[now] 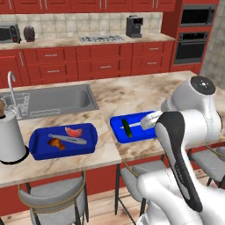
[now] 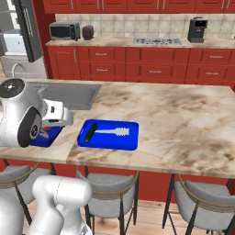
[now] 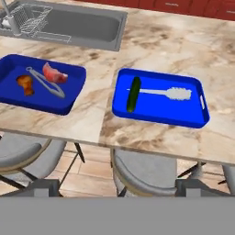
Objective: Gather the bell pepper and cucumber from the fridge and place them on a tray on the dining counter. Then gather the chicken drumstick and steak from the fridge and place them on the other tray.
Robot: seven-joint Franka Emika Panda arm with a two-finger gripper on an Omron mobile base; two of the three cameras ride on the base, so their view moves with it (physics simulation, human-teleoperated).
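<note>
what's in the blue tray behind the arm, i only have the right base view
Observer: the steak lies in that left tray.
Operator: drumstick there too
Observer: yes, the chicken drumstick lies in it, with grey tongs between it and the steak.
Operator: tool holding anything
Observer: no, the tool is open with nothing between its tips.

Glossy white rounded arm [image 1: 189, 132], black bands at joints, dark round cap on elbow
</note>
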